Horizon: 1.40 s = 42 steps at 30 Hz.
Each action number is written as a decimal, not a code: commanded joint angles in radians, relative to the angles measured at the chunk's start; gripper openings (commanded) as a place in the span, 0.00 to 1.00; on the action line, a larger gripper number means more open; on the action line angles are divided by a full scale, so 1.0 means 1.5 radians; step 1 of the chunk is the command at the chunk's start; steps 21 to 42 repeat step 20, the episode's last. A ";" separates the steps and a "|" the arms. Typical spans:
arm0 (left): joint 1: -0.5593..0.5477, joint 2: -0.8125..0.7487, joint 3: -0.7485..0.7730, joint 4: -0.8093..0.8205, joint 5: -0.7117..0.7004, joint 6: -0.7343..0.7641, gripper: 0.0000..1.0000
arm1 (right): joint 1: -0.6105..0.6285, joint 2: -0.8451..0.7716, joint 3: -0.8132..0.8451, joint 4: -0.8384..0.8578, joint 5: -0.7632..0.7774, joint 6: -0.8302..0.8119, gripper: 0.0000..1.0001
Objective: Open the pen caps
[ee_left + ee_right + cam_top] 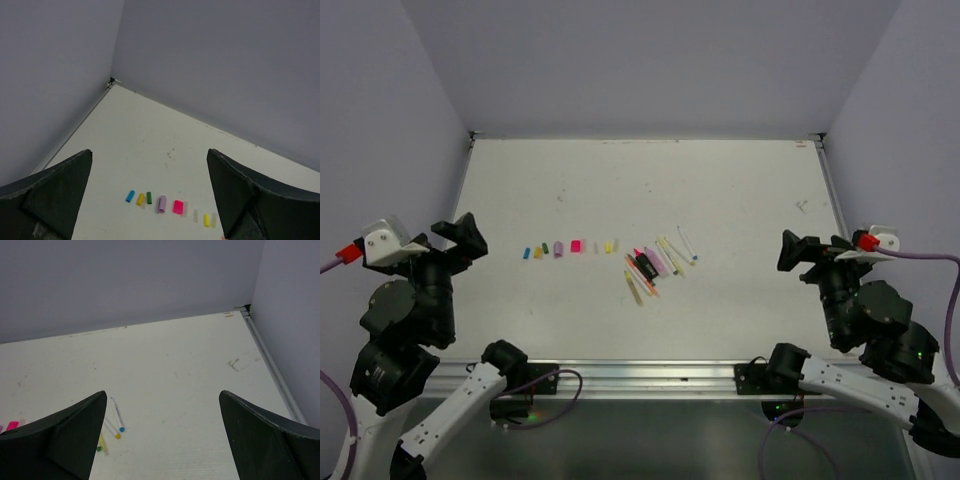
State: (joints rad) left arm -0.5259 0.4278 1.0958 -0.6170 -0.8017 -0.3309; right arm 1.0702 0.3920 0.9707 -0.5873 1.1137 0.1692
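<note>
Top view: caps (568,247) are off and lie in a loose straight row on the table (720,190), just at 9 o'clock of the pens (653,265). Row and pens sit apart.

Left wrist view, row from left: blue cap (130,196), yellow cap (140,199), green cap (149,197), fatter lilac cap (162,204), flat squarish pink cap (178,207), pale cap (195,215), second yellow cap (206,220). All are short smooth plastic tubes.

Pens are fanned in a tight bundle, thin straight sticks. In the right wrist view a white pen (116,418) shows a blue tip.

Left claw (470,238) at 9 o'clock of the row, released, holding nothing; its fingers (55,195) are dark matte wedges. Right claw (792,252) at 3 o'clock of the pens, also released and empty.

Table top is matte white with faint scuffs.
</note>
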 commanded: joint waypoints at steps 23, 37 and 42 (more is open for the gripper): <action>-0.003 -0.101 -0.037 -0.043 -0.119 0.009 1.00 | 0.000 -0.070 -0.013 -0.035 -0.004 -0.043 0.99; -0.003 -0.101 -0.037 -0.043 -0.119 0.009 1.00 | 0.000 -0.070 -0.013 -0.035 -0.004 -0.043 0.99; -0.003 -0.101 -0.037 -0.043 -0.119 0.009 1.00 | 0.000 -0.070 -0.013 -0.035 -0.004 -0.043 0.99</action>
